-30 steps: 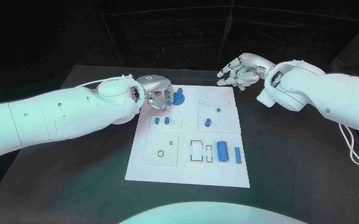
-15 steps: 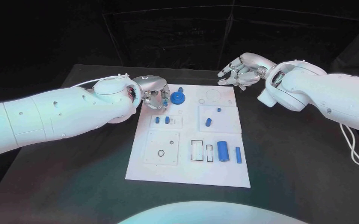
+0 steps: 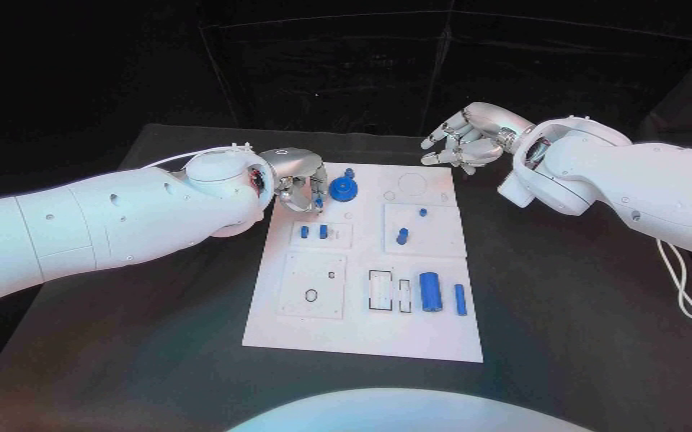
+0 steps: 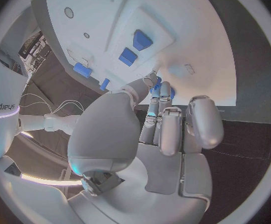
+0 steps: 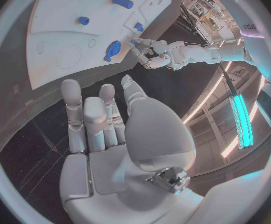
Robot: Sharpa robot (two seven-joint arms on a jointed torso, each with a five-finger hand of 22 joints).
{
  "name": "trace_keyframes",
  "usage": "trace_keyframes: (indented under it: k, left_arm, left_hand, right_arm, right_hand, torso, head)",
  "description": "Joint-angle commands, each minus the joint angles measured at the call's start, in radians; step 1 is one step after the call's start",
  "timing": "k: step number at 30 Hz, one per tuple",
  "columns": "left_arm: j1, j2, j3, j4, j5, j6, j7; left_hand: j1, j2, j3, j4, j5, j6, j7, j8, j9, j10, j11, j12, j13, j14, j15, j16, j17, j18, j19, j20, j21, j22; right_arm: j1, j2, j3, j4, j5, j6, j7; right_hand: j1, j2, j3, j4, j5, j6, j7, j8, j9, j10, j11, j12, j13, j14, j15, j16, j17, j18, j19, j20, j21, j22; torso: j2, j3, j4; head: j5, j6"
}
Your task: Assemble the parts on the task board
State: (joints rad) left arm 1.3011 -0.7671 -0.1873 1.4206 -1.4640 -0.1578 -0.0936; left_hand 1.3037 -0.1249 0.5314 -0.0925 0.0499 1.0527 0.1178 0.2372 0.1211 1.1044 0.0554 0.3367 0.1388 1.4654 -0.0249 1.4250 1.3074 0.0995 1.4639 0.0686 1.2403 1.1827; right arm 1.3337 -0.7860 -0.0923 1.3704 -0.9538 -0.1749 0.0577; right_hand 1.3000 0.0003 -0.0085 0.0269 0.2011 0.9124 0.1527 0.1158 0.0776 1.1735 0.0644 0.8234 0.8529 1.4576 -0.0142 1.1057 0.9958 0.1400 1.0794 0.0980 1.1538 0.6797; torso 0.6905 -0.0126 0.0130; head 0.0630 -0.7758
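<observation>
The left silver many-fingered hand (image 3: pixel 296 180) hangs at the far left corner of the flat white task board (image 3: pixel 361 327), its fingers (image 4: pixel 162 97) partly curled together with a small blue part in them. Just beside them, apart from the fingertips, a round blue gear-like part (image 3: pixel 343 189) sits on the board. The right silver hand (image 3: pixel 469 138) hovers beyond the board's far right corner, fingers loosely apart and empty. Smaller blue parts, among them a blue cylinder (image 3: pixel 430 291), lie nearer the robot on the board.
</observation>
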Motion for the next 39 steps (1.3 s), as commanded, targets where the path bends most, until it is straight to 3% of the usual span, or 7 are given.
trace_keyframes:
  k: [1,30,39]
  left_arm:
    - [0.0,0.003,0.0,-0.001,0.006,0.02,0.005]
    - [-0.003,0.003,-0.001,0.001,0.006,0.056,0.004]
    - [-0.004,0.007,-0.002,-0.002,0.006,0.06,0.001]
  left_hand:
    - [-0.009,0.002,-0.004,0.001,-0.002,0.005,0.001,-0.005,-0.001,0.008,0.0,-0.003,-0.001,0.058,-0.002,0.002,0.034,-0.017,0.0,0.004,0.003,0.001]
    - [-0.011,-0.001,-0.007,0.001,-0.002,0.008,0.001,-0.007,-0.001,0.013,-0.001,-0.008,-0.003,0.058,-0.002,0.002,0.034,-0.017,-0.001,0.004,0.003,0.001]
    - [-0.017,-0.01,-0.013,0.0,-0.002,-0.01,0.007,-0.027,-0.008,0.001,0.006,-0.031,-0.011,0.057,0.002,0.002,0.033,-0.017,-0.003,0.006,0.002,0.003]
  right_arm:
    - [0.002,0.001,0.001,0.001,-0.006,0.002,0.008]
    - [0.002,0.005,0.001,-0.002,-0.007,0.005,0.008]
    - [0.002,0.005,0.001,-0.002,-0.007,0.005,0.008]
  right_hand:
    - [0.003,0.01,-0.005,-0.001,0.005,-0.001,0.0,0.006,0.0,-0.006,-0.002,-0.004,-0.001,-0.003,0.001,-0.004,-0.001,0.019,-0.007,0.001,-0.006,-0.001]
    - [0.003,0.01,-0.005,-0.001,0.005,-0.001,0.0,0.006,0.0,-0.006,-0.002,-0.004,-0.001,-0.003,0.001,-0.004,-0.001,0.019,-0.007,0.001,-0.006,-0.001]
    - [0.003,0.01,-0.005,-0.001,0.005,-0.001,0.0,0.006,0.0,-0.006,-0.002,-0.004,-0.001,-0.003,0.001,-0.004,-0.001,0.019,-0.007,0.001,-0.006,-0.001]
  torso:
    - [0.0,-0.0002,0.0003]
    - [0.0,0.0004,0.0]
    - [0.001,-0.0001,-0.0005]
  head:
    - [-0.001,0.0]
    - [0.003,-0.005]
    - [0.001,-0.007]
